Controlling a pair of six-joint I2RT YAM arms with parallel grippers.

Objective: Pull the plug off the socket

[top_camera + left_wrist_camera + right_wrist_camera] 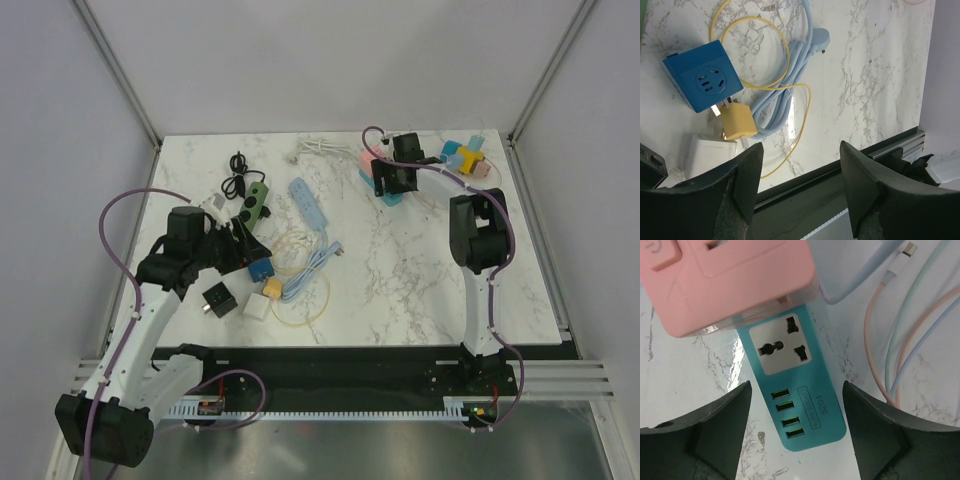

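Left jaws loom big at the bottom of the left wrist view, spread wide with nothing between them but bare desk (880, 75). Up and to the left of that gap sits the blue socket cube (702, 82). Tucked against its lower corner is the yellow plug (738, 121), with metal prongs showing at the seam, so I can't say how deep it is seated. A white block (710, 155) touches the plug's other end. The plug's long axis runs on a slant from the blue cube down towards the white block. To straddle it, I'd say these jaws must shift left and forward. A yellow cord (790, 65) and a pale blue cable (785, 95) loop just beside it, close enough to snag.

Over on the right, the right jaws are open too and clamp nothing. They hang to either side of the teal power strip (805, 405), whose far end disappears under a pink block (730, 275). The strip's length points straight away from the jaws. For the yellow plug, the left arm is far nearer.
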